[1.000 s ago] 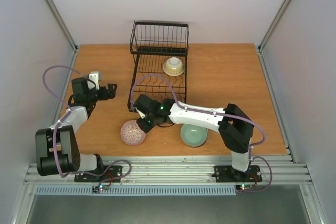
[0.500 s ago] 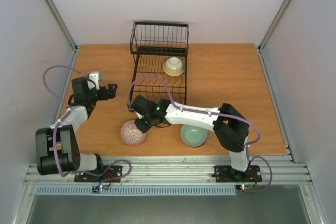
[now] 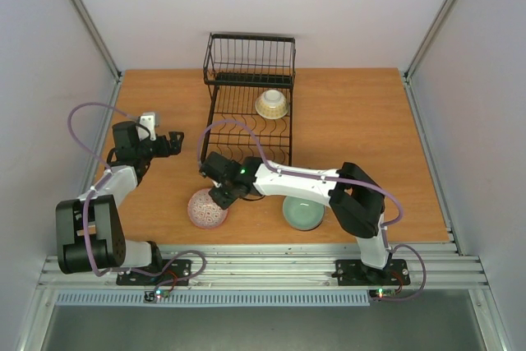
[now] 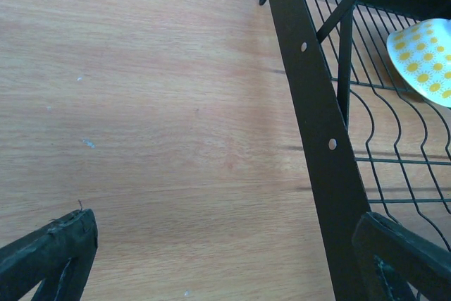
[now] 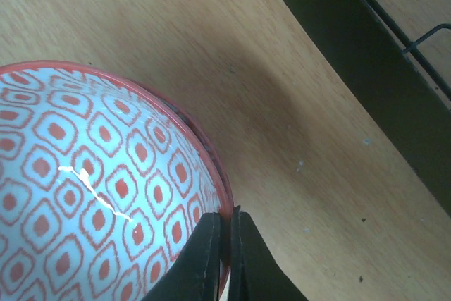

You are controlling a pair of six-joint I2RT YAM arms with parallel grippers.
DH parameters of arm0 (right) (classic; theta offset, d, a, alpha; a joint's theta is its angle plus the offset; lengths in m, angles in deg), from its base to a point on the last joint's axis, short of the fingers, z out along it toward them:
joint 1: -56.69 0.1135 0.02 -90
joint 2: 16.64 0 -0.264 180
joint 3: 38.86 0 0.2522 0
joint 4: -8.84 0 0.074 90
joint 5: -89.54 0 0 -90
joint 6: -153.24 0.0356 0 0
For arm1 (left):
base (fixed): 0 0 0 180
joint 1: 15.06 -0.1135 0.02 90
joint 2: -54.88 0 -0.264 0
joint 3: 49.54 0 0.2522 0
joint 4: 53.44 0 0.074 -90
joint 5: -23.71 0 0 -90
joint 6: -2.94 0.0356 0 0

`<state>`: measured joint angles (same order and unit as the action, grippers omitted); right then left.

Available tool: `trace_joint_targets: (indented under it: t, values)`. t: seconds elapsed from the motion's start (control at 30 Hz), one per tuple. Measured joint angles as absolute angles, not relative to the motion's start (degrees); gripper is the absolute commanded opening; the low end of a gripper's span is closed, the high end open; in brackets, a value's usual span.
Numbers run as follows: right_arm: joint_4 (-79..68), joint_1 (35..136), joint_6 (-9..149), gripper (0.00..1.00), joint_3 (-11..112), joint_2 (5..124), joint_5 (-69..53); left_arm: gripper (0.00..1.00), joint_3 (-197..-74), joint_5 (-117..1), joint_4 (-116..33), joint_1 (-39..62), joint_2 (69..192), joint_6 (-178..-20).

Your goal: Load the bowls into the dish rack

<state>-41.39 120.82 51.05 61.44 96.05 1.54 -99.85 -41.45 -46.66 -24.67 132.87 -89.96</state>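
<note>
Progress check: one yellow-dotted bowl (image 3: 272, 104) sits in the dish rack (image 3: 211, 121). Right gripper (image 5: 227, 248) pinches the rim of the red-and-white patterned bowl (image 5: 84, 174) on the table (image 3: 362, 121) near the rack's front; celadon bowl (image 3: 303, 211) waits beside it. Left gripper (image 3: 170, 144) hangs spread wide, empty.
</note>
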Motion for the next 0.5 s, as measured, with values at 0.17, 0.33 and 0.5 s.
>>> trace_joint_targets:
  t: [0.17, 0.33, 0.5]
  values:
    - [-42.06, 121.81, 50.75, 0.01, 62.71, 96.09, 2.85, 0.99, -99.85, -41.05, -46.64, -24.67, 132.87, -89.79]
    - [-42.57, 122.99, 50.59, 0.01, 62.95, 95.68, 4.49, 0.99, -99.94, -40.14, -46.31, -24.67, 132.9, -89.52]
    - [-43.48, 124.17, 50.18, 0.01, 62.97, 94.19, 5.34, 0.99, -100.16, -38.41, -45.68, -24.67, 132.87, -89.09]
